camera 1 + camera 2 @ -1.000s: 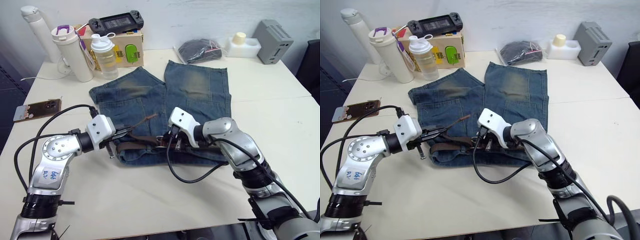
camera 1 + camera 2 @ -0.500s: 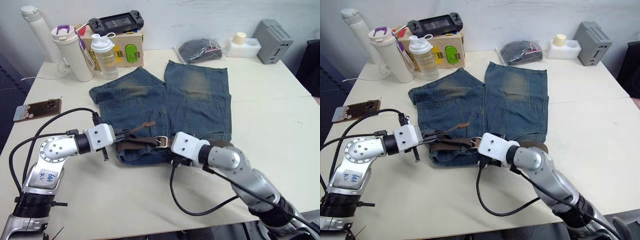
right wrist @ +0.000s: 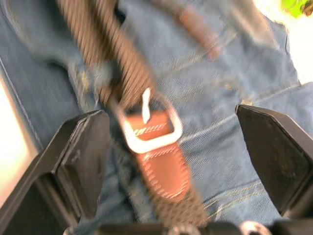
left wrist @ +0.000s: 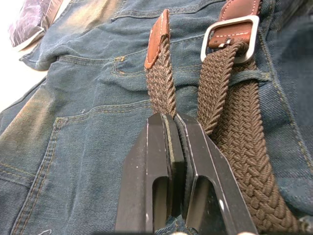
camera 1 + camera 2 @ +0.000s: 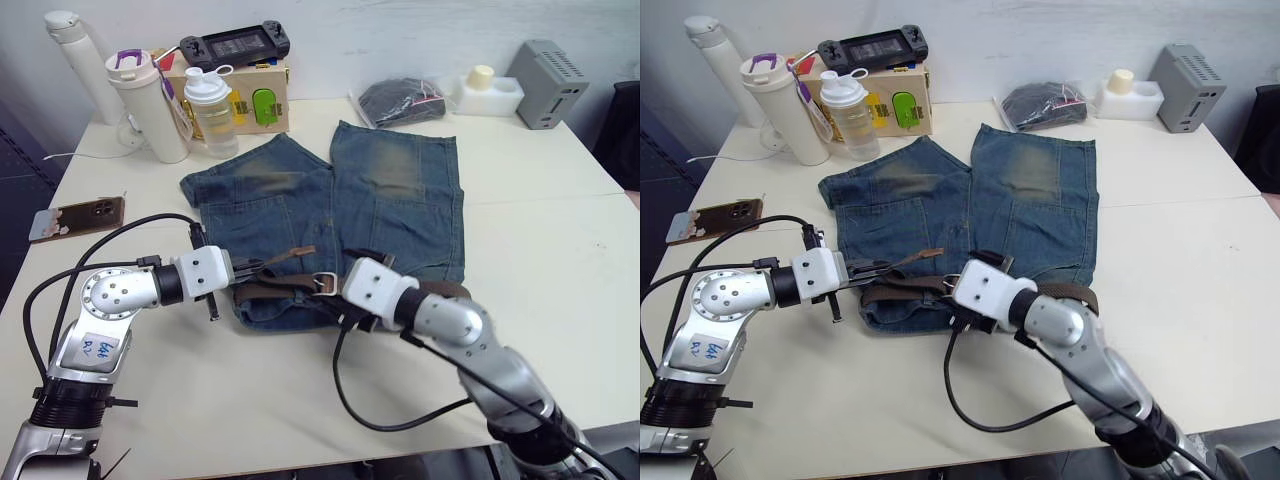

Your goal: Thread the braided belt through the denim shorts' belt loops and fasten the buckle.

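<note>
A: From the head camera, what's lying on the pale bench [image 5: 560, 250]?

B: The faded blue denim shorts [image 5: 400, 200] with yellowish patches are lying flat at the middle, legs pointing to twelve o'clock and waistband at six. The dark-brown braided belt [image 5: 275, 291] is running along that waistband, its square silver buckle [image 5: 323, 283] sitting near the middle of the waist. The left gripper [image 5: 245, 270] is coming in from nine o'clock of the buckle and pinching the belt's free tail, whose tan leather tip is sticking up toward two o'clock. The right gripper [image 5: 962, 322] is hanging over the waistband at about three o'clock of the buckle.

A: And the left wrist camera?

B: The two black fingers [image 4: 146, 196] are pressing together on the woven tail just below its leather tip. The buckle is sitting just beside it, with the belt passing under a narrow blue denim belt loop [image 4: 249, 76].

A: The right wrist camera?

B: Its fingers [image 3: 80, 156] are spreading wide, holding nothing, with the buckle and its brown leather tab lying between them on the denim.

A: Anything else on the bench?

B: At eleven o'clock, a white tumbler [image 5: 145, 105] and a clear shaker bottle [image 5: 212, 110].
</note>
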Tool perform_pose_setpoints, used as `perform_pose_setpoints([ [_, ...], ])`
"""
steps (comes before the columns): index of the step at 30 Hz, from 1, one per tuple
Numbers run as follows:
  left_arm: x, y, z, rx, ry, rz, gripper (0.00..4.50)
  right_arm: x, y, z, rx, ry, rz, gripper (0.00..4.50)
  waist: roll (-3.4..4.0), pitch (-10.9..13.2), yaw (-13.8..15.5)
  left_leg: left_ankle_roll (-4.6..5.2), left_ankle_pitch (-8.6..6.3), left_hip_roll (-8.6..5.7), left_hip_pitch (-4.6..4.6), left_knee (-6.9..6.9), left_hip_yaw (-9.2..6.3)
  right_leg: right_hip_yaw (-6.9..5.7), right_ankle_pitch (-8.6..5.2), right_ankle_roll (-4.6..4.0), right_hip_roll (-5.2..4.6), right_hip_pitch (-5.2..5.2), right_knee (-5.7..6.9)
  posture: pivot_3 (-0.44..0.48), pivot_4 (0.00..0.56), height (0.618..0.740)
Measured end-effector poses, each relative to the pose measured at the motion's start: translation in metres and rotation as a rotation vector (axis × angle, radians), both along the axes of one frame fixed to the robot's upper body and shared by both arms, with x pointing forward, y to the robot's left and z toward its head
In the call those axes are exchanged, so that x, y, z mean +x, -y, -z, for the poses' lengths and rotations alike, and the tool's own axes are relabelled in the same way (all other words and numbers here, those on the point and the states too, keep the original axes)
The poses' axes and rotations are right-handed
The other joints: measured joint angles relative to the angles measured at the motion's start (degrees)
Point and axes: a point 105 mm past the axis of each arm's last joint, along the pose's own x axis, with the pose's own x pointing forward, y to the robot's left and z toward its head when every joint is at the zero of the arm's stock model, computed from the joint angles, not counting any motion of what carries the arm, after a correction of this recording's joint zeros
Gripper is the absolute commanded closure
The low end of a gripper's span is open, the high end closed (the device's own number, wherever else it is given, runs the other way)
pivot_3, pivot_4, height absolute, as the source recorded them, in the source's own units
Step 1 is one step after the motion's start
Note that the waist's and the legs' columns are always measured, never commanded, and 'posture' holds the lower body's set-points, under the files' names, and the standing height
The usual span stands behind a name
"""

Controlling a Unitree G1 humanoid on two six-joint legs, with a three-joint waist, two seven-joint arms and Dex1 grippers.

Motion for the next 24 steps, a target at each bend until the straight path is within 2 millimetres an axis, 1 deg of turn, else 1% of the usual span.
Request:
perform_pose_setpoints([
  [2, 0.001, 0.001, 0.0, -0.003, 0.001, 0.002, 4.5, 0.003, 0.0, -0.017, 0.063, -0.004, -0.024, 0.57, 0.0, 0.0, -0.04, 0.0, 0.0, 0.01, 0.01, -0.02, -0.02, 0.0, 0.0, 0.0, -0.02, -0.02, 0.1, 0.0, 0.15, 0.682],
  [4, 0.001, 0.001, 0.0, -0.006, 0.002, 0.001, 4.5, 0.013, -0.001, -0.022, 0.08, -0.014, -0.018, 1.33, 0.0, 0.0, -0.16, 0.0, 0.0, 0.01, 0.03, -0.02, -0.02, 0.02, 0.0, -0.01, -0.03, -0.02, 0.14, 0.0, 0.15, 0.682],
  [5, 0.001, 0.001, 0.0, -0.006, 0.002, 0.0, 4.5, 0.018, 0.0, -0.021, 0.078, -0.024, -0.006, 1.8, 0.0, 0.0, -0.13, 0.0, 0.0, 0.0, 0.03, -0.02, -0.01, 0.02, 0.0, -0.01, -0.02, -0.03, 0.17, 0.0, 0.15, 0.682],
  [6, 0.001, 0.001, 0.0, -0.007, 0.002, -0.001, 4.5, 0.026, 0.002, -0.015, 0.069, -0.048, 0.018, 2.34, 0.0, 0.0, -0.12, 0.0, 0.0, 0.0, 0.03, -0.02, -0.01, 0.02, 0.0, -0.01, -0.03, -0.03, 0.17, 0.0, 0.15, 0.682],
  [7, 0.002, 0.001, 0.0, -0.008, 0.002, -0.003, 4.5, 0.029, 0.002, -0.01, 0.058, -0.067, 0.025, 2.8, 0.0, 0.0, -0.12, 0.0, 0.0, -0.01, 0.03, -0.02, -0.01, 0.02, 0.0, -0.01, -0.03, -0.04, 0.17, 0.0, 0.15, 0.682],
  [8, 0.002, 0.001, 0.0, -0.009, 0.002, -0.004, 4.5, 0.032, 0.001, -0.003, 0.044, -0.093, 0.025, 3.35, 0.0, 0.0, -0.12, 0.0, 0.0, -0.02, 0.02, -0.02, -0.02, 0.01, 0.0, -0.01, -0.03, -0.04, 0.18, 0.0, 0.15, 0.682],
  [9, 0.002, 0.001, 0.0, -0.01, 0.003, -0.005, 4.5, 0.033, 0.0, 0.003, 0.032, -0.116, 0.023, 3.69, 0.0, 0.0, -0.12, 0.0, 0.0, -0.03, 0.02, -0.01, -0.01, 0.02, 0.0, -0.01, -0.03, -0.04, 0.18, 0.0, 0.15, 0.682],
  [10, 0.002, 0.001, 0.0, -0.011, 0.004, -0.007, 4.5, 0.034, -0.002, 0.007, 0.024, -0.136, 0.016, 4.23, 0.0, 0.0, -0.12, 0.0, 0.0, -0.03, 0.02, -0.01, -0.01, 0.02, 0.0, -0.01, -0.03, -0.04, 0.18, 0.0, 0.15, 0.682],
  [11, 0.002, 0.001, 0.0, -0.012, 0.006, -0.009, 4.5, 0.034, -0.003, 0.011, 0.016, -0.162, 0.004, 4.44, 0.0, 0.0, -0.11, 0.01, 0.01, -0.03, 0.02, 0.0, -0.01, 0.02, 0.0, -0.01, -0.03, -0.04, 0.19, 0.0, 0.15, 0.682],
  [16, 0.002, 0.001, -0.001, -0.017, 0.014, -0.015, 4.5, 0.037, -0.007, 0.017, -0.032, -0.247, -0.075, 4.44, 0.0, 0.0, -0.13, 0.01, 0.01, -0.03, 0.02, -0.01, -0.02, 0.02, 0.0, -0.01, -0.03, -0.04, 0.2, 0.0, 0.15, 0.682],
  [20, 0.002, 0.001, -0.001, -0.019, 0.015, -0.018, 4.5, 0.039, -0.007, 0.03, -0.08, -0.296, -0.107, 4.44, 0.0, 0.0, -0.13, 0.02, 0.01, -0.03, 0.02, 0.0, -0.01, 0.02, 0.0, -0.01, -0.04, -0.05, 0.19, 0.0, 0.15, 0.682],
  [22, 0.002, 0.001, -0.001, -0.019, 0.015, -0.019, 4.5, 0.039, -0.01, 0.033, -0.1, -0.301, -0.129, 4.44, 0.0, 0.0, -0.19, 0.01, 0.01, -0.03, 0.02, 0.01, 0.0, 0.02, 0.0, -0.01, -0.05, -0.05, 0.19, 0.0, 0.15, 0.682],
  [24, 0.002, 0.001, -0.001, -0.021, 0.017, -0.021, 4.5, 0.038, -0.015, 0.033, -0.115, -0.286, -0.152, 4.44, 0.0, 0.0, -0.19, 0.01, 0.01, -0.02, 0.02, 0.01, -0.01, 0.02, 0.0, -0.01, -0.05, -0.05, 0.21, 0.0, 0.15, 0.682],
])
